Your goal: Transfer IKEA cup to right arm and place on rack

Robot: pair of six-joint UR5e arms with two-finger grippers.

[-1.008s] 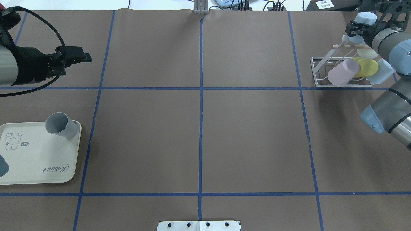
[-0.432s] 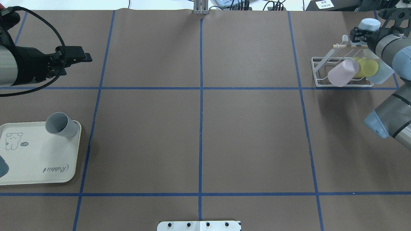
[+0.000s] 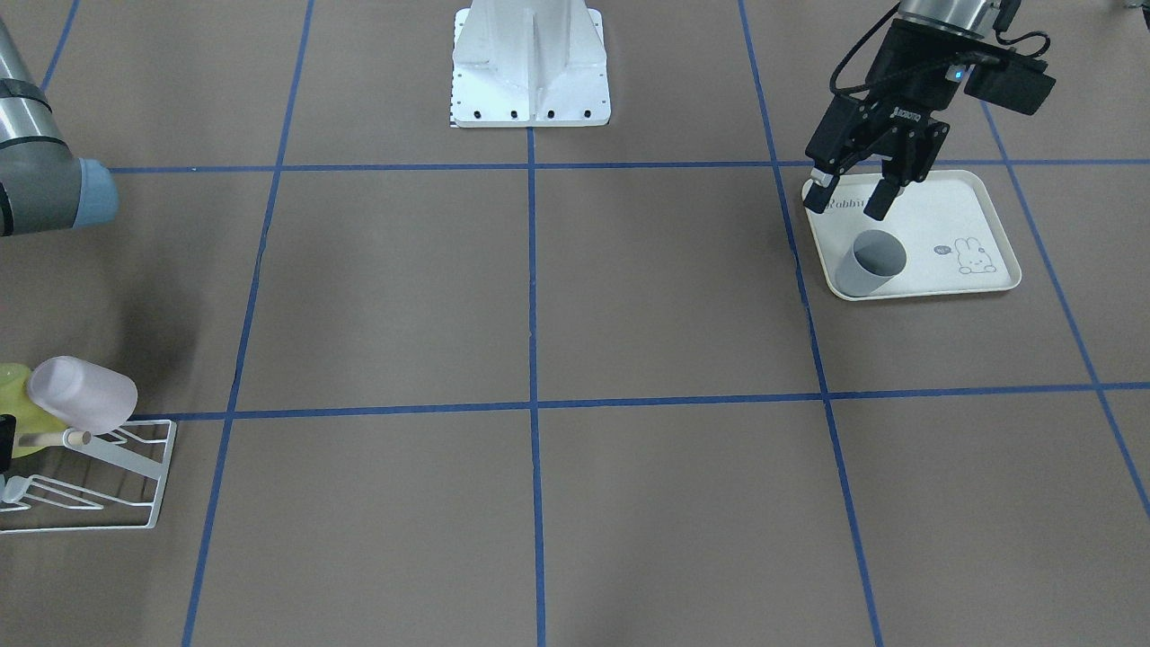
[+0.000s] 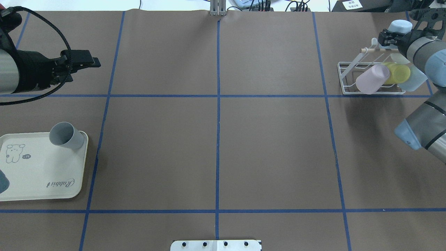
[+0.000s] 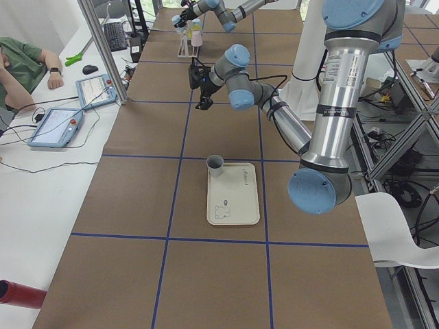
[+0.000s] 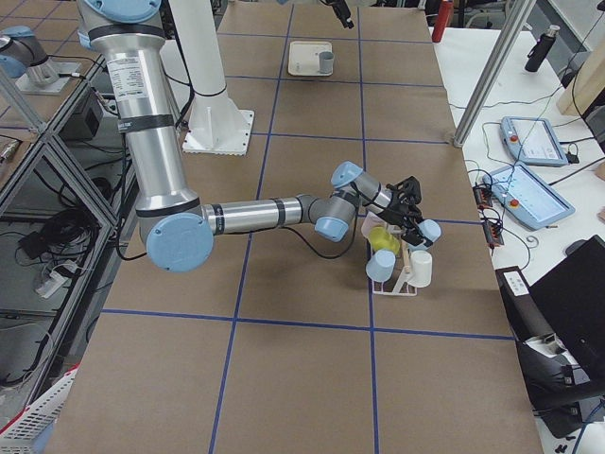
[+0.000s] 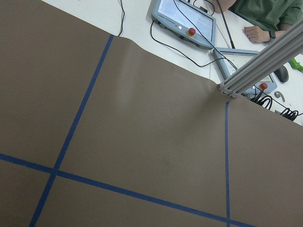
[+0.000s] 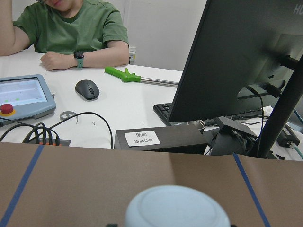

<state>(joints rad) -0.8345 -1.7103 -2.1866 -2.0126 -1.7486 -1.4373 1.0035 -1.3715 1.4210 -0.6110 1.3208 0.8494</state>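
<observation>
Your right gripper is opening to let go of a pale blue cup, turned upside down so that its flat base faces up in the right wrist view. The cup sits at the far side of the rack, just beyond the wooden rod; you cannot tell from these views whether it is over a prong or touching the wire.

On the rack you have a pink cup at the end nearest the table's middle. A yellow cup is behind it, and another pale blue one is beyond that, partly hidden by the arm.

Your left gripper hangs with its jaws spread and nothing between them, beyond the far edge of the cream tray. A grey cup stands mouth up on the tray's far inner corner, apart from the fingers.

A person in a green shirt sits at the white desk beyond the table.
</observation>
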